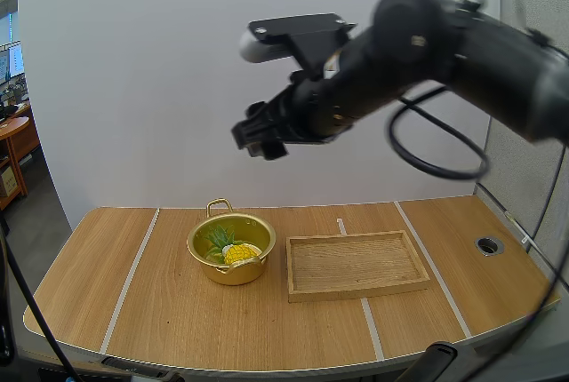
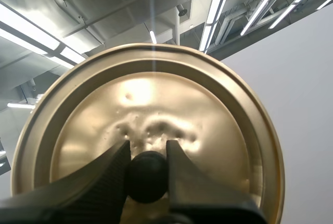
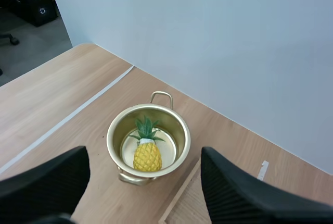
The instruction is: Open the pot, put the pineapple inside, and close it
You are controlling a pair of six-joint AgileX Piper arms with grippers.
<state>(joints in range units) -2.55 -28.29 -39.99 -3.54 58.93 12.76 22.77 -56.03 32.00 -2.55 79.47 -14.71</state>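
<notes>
Ribbed black left gripper [image 2: 148, 150] clamps the round black knob [image 2: 148, 178] of the lid [image 2: 156, 99], which is shiny gold metal, dented. On the wooden table [image 1: 178, 320] sits the round gold pot [image 1: 233, 274], uncovered, with the pineapple [image 1: 238, 252] inside. It is just beside a flat rectangular wooden tray [image 1: 356, 290]. Right gripper [image 1: 260, 139] hangs above, fingers apart.

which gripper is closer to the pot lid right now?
Left. The left gripper is shut on the black knob of the lid, touching it. The right gripper hangs open high above the pot, holding nothing.
</notes>
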